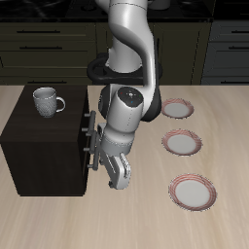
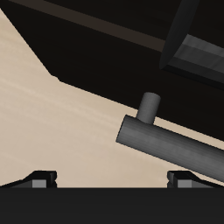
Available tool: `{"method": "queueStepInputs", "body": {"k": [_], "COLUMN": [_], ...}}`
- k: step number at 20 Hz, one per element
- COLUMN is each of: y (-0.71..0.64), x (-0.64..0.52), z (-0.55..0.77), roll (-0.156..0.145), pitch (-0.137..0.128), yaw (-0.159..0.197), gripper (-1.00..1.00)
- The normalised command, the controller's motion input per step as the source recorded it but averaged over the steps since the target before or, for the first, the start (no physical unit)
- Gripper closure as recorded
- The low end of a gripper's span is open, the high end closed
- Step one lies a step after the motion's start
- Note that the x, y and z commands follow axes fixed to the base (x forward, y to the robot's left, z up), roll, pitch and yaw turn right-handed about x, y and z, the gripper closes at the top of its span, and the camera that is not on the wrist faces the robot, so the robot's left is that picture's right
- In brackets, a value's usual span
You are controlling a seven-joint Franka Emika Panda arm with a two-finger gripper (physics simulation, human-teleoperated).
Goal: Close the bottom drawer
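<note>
The small blackish-brown cabinet (image 1: 44, 146) stands on the table, its drawer fronts facing the plates. Grey bar handles (image 1: 94, 146) show on that face. I cannot tell from the exterior view how far the bottom drawer stands out. My gripper (image 1: 118, 178) hangs low, right in front of the lower part of that face. In the wrist view a grey bar handle (image 2: 171, 147) on a dark front (image 2: 96, 44) lies close ahead, just beyond my gripper (image 2: 114, 179). The fingertips (image 2: 39, 179) stand wide apart with nothing between them, and the gripper is open.
A white mug (image 1: 45, 101) stands on top of the cabinet. Three pink-rimmed plates (image 1: 182, 143) lie in a row on the table beside the arm, one farther back (image 1: 177, 109) and one nearer the front edge (image 1: 192, 191). Dark kitchen cupboards run behind the table.
</note>
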Motion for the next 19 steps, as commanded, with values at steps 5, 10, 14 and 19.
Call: {"method": "queueStepInputs", "body": {"k": [5, 10, 14, 19], "y": [-0.55, -0.6, -0.5, -0.47], "x": [0.11, 0.03, -0.01, 0.0], "z": [0.05, 0.09, 0.07, 0.18], "roll": [-0.074, -0.094, -0.071, -0.076], "pitch": [-0.03, -0.042, -0.018, -0.049], "yaw": [0.088, 0.085, 0.053, 0.09], "gripper": [-1.0, -1.0, -1.0, -1.0]}}
